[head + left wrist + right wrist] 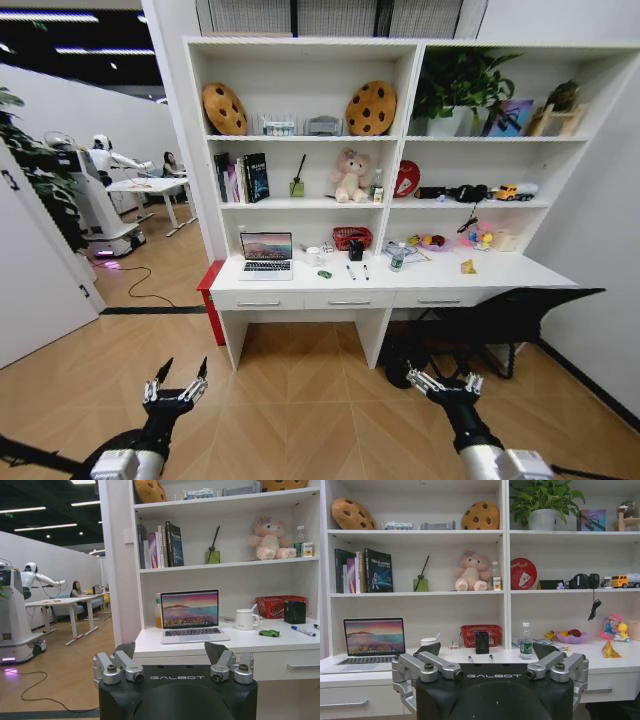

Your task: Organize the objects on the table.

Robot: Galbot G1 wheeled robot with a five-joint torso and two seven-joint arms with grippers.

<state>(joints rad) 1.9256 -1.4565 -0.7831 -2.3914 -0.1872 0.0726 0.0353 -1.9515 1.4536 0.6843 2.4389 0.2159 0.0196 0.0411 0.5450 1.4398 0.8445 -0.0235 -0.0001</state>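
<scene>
Both grippers are held up above desk height, well short of the desk [500, 270]; the left gripper [175, 380] is holding its fingers spread with nothing between them, and the right gripper [445, 382] is likewise standing open and empty. On the desk top, the laptop [266, 254] is sitting open at the left end, its screen lit; a white mug [245, 619] is standing just right of it, near the back; a green toy [324, 274] is lying nearer the front edge, between the laptop and two pens [357, 271] that are lying side by side; a black box [356, 250] is standing behind the pens, in front of a red basket [352, 237]; a water bottle [398, 258] is standing upright right of the pens; a yellow packet [468, 267] is resting farther right, well apart from the rest. Three drawers [348, 299] are sitting closed under the top.
</scene>
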